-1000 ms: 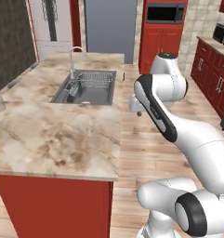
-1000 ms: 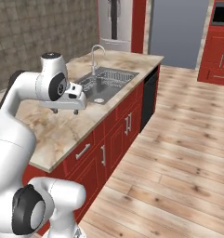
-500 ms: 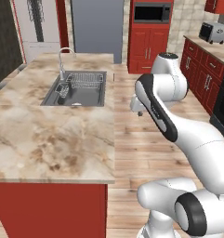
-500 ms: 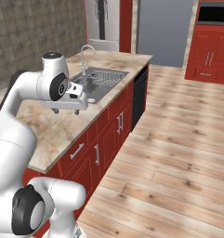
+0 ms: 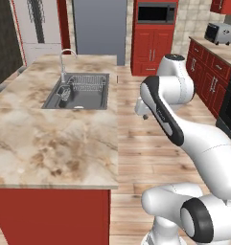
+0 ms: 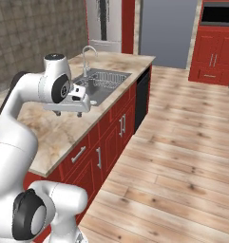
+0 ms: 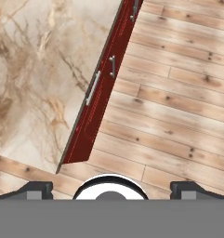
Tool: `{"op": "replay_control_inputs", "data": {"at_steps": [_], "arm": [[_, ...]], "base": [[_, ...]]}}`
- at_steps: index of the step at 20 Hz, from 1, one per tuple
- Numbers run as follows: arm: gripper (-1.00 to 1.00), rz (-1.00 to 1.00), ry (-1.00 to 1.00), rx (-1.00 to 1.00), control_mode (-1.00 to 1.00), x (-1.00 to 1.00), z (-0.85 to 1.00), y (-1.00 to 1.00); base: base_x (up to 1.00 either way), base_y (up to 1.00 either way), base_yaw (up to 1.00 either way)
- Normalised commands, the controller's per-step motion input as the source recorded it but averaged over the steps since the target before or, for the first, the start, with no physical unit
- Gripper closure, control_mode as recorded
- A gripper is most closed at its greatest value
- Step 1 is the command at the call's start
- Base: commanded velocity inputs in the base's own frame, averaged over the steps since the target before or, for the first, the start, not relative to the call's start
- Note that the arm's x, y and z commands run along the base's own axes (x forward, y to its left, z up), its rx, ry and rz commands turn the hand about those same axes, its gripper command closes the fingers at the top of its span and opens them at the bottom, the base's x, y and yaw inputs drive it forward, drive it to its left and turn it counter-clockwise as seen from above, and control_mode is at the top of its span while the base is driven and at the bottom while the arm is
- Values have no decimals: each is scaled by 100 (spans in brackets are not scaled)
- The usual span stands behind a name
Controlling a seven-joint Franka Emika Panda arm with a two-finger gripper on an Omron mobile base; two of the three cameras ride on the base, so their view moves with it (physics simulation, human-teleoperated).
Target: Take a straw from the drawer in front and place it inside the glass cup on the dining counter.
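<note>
The dining counter stretches away from the robot, marble-topped over a red base. Its steel sink sits toward the far end and holds a wire rack and a small dark item. The gripper hangs beside the counter's edge, jaws spread wide, holding nothing. Neither straw nor cup can be made out.

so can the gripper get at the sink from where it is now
Probably yes. The open gripper hangs empty above the counter's front edge, the sink lies further along the same top, and nothing stands between them. It would likely need a long stretch.
</note>
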Motion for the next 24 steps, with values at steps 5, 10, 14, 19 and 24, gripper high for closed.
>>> {"op": "replay_control_inputs", "data": {"at_steps": [5,10,14,19,24], "arm": [[-100,0,0,0,100,0,0,0],[-100,0,0,0,100,0,0,0],[-100,0,0,0,-100,0,-2,0],[-100,0,0,8,-100,0,-14,-5],[-100,0,1,8,-100,-2,-2,-2]], "base": [[0,0,0],[0,0,0],[0,0,0],[0,0,0],[0,0,0]]}}
